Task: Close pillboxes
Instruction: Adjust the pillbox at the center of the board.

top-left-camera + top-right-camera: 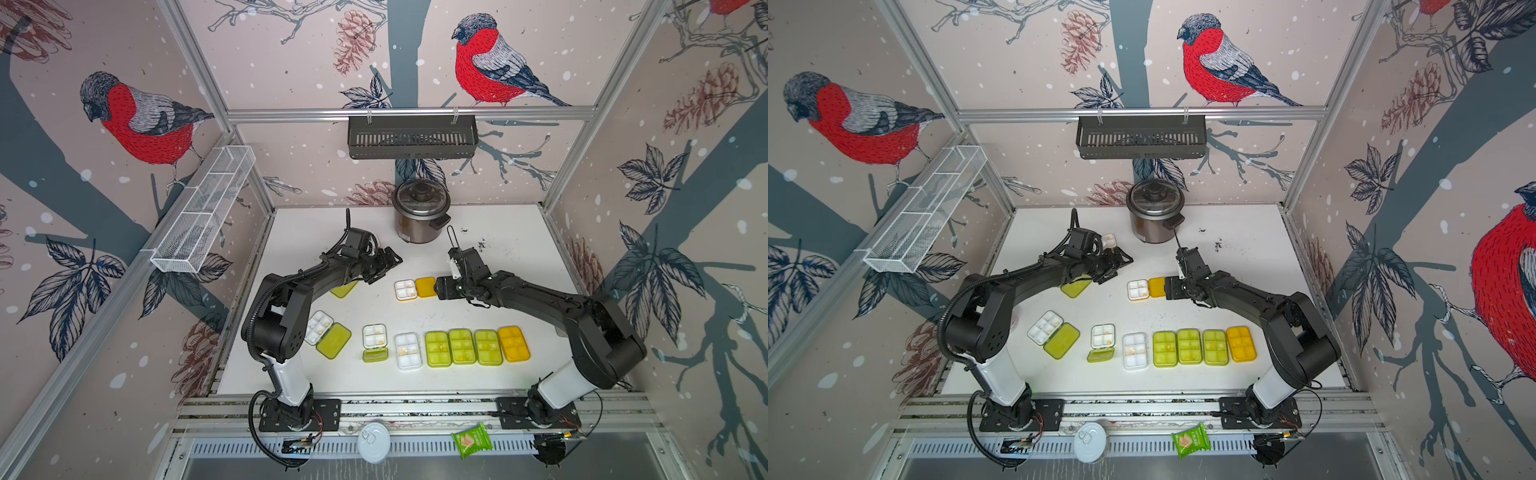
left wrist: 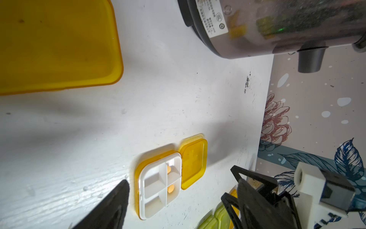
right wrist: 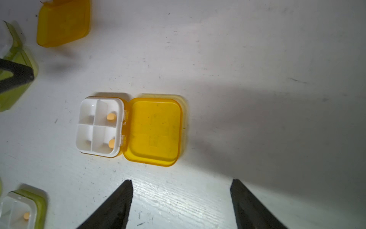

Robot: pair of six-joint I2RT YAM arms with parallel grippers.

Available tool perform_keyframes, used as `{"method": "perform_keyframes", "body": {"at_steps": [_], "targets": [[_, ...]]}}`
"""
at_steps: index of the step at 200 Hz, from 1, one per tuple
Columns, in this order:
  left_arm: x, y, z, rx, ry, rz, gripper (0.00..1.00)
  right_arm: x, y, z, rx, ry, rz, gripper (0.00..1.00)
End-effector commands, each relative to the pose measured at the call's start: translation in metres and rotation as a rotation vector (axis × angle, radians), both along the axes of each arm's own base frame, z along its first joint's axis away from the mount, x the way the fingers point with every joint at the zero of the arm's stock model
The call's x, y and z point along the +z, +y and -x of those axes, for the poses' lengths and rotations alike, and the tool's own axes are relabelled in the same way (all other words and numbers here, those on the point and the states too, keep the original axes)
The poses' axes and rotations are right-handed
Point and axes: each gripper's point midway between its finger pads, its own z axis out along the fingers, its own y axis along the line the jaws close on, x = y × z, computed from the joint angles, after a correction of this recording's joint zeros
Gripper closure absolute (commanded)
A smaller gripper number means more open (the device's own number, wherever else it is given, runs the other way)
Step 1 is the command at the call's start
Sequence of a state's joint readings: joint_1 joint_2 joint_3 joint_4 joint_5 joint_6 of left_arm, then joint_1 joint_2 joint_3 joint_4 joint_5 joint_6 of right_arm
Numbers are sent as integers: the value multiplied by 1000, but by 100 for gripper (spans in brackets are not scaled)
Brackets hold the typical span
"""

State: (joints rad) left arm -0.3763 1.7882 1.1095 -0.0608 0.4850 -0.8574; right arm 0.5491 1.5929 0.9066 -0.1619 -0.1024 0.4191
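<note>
Judged light, stiff and slippery, the open orange pillbox lies midway between the worktop's back and front edges, and the right gripper, jaws apart and empty, should lift the free edge of its lid.

Bright diffuse light, soft shadows, bowed edges

Lidded cooker upright at back of table. Black basket on rear rail, wire rack on side wall. Can lid, green snack packet on front ledge.
</note>
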Motion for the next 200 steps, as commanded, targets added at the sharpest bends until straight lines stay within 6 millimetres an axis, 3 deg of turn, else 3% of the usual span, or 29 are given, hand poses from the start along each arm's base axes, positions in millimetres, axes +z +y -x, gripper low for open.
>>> {"method": "perform_keyframes", "body": {"at_steps": [1, 34, 85, 160, 200], "targets": [[-7, 8, -3, 32, 3, -60, 15, 16, 17, -3, 31, 8, -128, 20], [-3, 8, -4, 29, -22, -73, 16, 28, 24, -7, 57, 12, -230, 20], [19, 6, -5, 23, -70, -46, 16, 34, 21, -19, 9, 1, -239, 17], [16, 7, -6, 13, -54, -69, 16, 23, 19, -19, 9, 15, -234, 16], [-4, 2, 0, 19, 14, -31, 16, 23, 18, -18, 27, 37, -232, 15]]}}
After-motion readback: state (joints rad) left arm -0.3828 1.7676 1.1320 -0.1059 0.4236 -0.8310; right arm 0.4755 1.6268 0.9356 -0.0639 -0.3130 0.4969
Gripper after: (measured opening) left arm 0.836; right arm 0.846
